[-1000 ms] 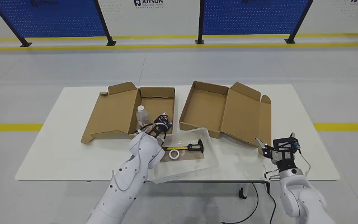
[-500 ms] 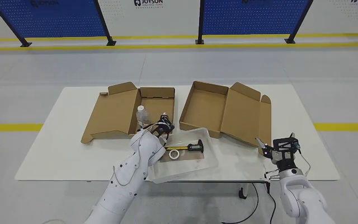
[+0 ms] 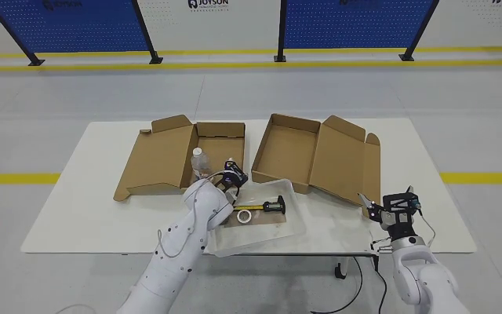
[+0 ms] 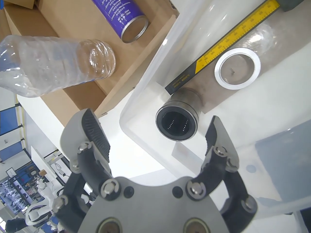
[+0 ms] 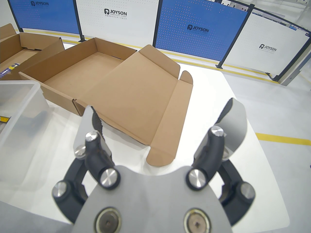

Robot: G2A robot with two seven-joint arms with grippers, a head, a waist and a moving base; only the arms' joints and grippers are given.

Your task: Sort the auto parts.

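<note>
Since sorting starts with the layout: the white surface (image 3: 78, 212) carries two open cardboard boxes toward its far edge, the left box (image 3: 157, 157) and the right box (image 3: 337, 161). A clear plastic tray (image 3: 259, 235) sits at the middle of the near edge.

The left claw (image 4: 153, 122) hangs over the tray's far left corner, spread wide and holding nothing. The right claw (image 5: 160, 109) is over the near right corner of the surface, also wide open and empty.

Inside the left box lie a crinkly clear bottle (image 4: 48, 61) and a blue spray can (image 4: 116, 8) with a yellow and white printed label.

In the tray there's a caliper (image 4: 230, 37) with a yellow scale full of tick marks. A steel bearing (image 4: 178, 120) sits right at the caliper's tip, and a flat metal ring (image 4: 237, 68) lies just beside it.

The bearing sits right between the left claw's fingers, so I'd guess it's next. It looks heavy for its size, rigid and slick, so I'd pinch it across the round barrel. Watch that caliper tip, can't tell if it's touching.
</note>
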